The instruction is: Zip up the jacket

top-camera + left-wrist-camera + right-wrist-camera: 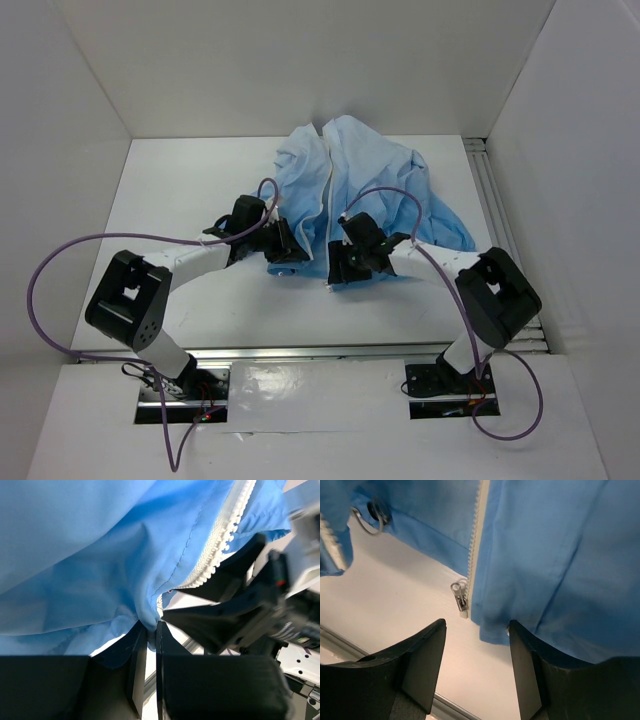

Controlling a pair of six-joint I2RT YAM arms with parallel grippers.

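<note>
Black-and-white left arm (130, 300) and right arm (495, 295) bolted at the bottom of the top view, elbows thrown outward, forearms angled in toward the middle of the table (170, 200). Purple cables (60, 270) looped off each. Left gripper (288, 255) at the near hem of the jacket (365, 170), left of the front opening. Jaws all but together in the left wrist view, clamped on a bunched corner of blue fabric right at the bottom end of the pale zipper strip (220, 535). Right gripper (345, 268) just across the opening, close beside the left, low over the hem. Jaws wide apart there, nothing between them, black fingers (422, 665) rising from the lower edge of the right wrist view. Just beyond them, small metal slider (460, 597) at the foot of a zipper strip, seen against the white table. Metal ring (369, 517) at upper left of that view. Farther back, jacket crumpled and spread toward the far edge, two front panels side by side, pale line between them, sleeve (450, 225) trailing to the right. White walls (300, 60) behind and on both sides.
</note>
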